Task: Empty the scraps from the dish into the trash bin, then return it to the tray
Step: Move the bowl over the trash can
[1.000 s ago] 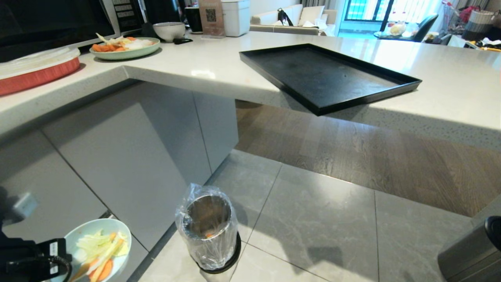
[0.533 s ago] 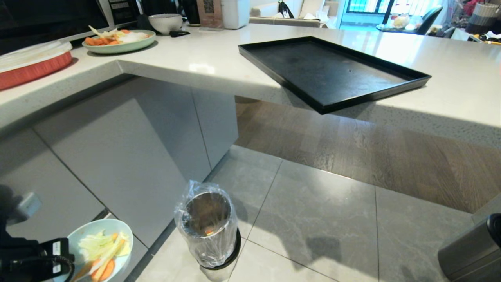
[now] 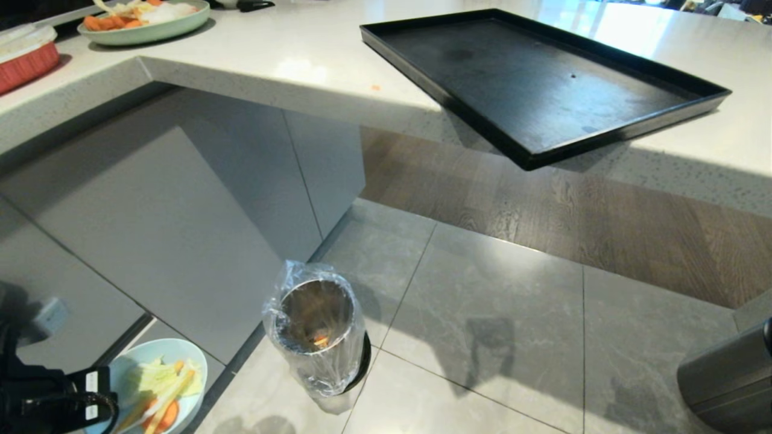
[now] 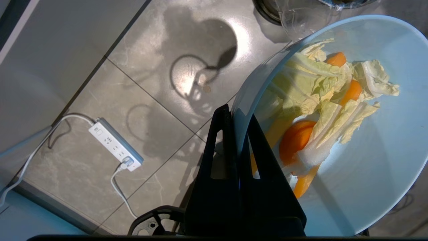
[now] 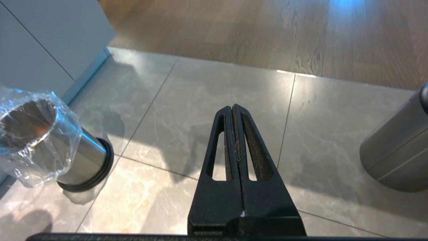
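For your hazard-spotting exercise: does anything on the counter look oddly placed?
Yes. The tray sits askew with one corner jutting past the counter edge, unsupported over the floor, so it could tip if loaded there.

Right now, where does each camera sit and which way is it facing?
Head: high on the robot, facing forward and down at the tray, counter and bin; left gripper shows at the lower left.
Left wrist: behind the left gripper's fingers, facing down at the dish, scraps and floor.
Right wrist: behind the shut right gripper, facing down at the floor.
Shared: the bin appears in head and right wrist views.
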Robot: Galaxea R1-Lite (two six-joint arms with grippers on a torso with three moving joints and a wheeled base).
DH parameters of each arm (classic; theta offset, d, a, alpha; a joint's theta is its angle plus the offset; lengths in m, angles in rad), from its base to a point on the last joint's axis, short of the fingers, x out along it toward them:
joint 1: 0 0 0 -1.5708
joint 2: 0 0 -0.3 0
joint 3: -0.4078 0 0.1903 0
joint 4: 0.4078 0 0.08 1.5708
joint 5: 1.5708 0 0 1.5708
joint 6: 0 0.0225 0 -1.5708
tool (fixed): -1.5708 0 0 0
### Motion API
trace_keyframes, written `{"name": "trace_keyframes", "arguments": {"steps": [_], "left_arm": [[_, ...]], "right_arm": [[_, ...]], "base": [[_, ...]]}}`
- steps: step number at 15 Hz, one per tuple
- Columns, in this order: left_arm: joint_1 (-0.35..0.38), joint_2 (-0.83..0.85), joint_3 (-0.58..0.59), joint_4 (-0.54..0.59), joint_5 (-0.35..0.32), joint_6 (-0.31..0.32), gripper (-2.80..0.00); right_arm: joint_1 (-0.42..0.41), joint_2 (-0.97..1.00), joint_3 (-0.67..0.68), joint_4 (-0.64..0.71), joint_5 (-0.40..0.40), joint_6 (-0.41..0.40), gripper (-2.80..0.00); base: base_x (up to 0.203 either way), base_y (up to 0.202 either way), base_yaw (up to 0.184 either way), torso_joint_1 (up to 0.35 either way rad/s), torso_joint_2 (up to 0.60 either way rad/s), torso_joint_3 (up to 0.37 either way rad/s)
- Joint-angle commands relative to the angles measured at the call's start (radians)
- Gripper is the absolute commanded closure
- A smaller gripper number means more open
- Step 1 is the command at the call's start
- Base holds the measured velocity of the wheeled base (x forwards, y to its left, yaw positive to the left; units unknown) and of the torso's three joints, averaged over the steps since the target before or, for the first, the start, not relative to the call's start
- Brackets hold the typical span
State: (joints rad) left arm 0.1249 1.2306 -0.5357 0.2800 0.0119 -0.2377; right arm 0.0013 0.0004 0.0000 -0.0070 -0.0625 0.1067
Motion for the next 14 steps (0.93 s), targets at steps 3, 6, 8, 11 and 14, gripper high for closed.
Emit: {"name": "trace_keyframes", "arguments": {"steps": [3,6,8,11,14], "left_arm": [[-0.001,0.009,-0.001,0.002,0.000,-0.002,0.00],[-0.002,0.010,-0.001,0.002,0.000,-0.002,0.00],[-0.002,0.012,-0.001,0.002,0.001,-0.001,0.00],[-0.002,0.010,-0.001,0.002,0.002,0.000,0.00],[-0.002,0.010,-0.001,0.002,0.002,0.000,0.00]], "right_arm": [[0.000,0.000,0.000,0.001,0.000,0.001,0.00],[0.000,0.000,0.000,-0.001,0.000,0.001,0.00],[0.000,0.000,0.000,0.001,0.000,0.001,0.00],[0.000,0.000,0.000,-0.001,0.000,0.001,0.00],[0.000,0.000,0.000,-0.001,0.000,0.001,0.00]], "base": [[0.000,0.000,0.000,0.002,0.00,-0.196],[0.000,0.000,0.000,0.005,0.00,-0.198],[0.000,0.000,0.000,0.002,0.00,-0.204],[0.000,0.000,0.000,0.004,0.00,-0.198],[0.000,0.000,0.000,0.003,0.00,-0.201]]}}
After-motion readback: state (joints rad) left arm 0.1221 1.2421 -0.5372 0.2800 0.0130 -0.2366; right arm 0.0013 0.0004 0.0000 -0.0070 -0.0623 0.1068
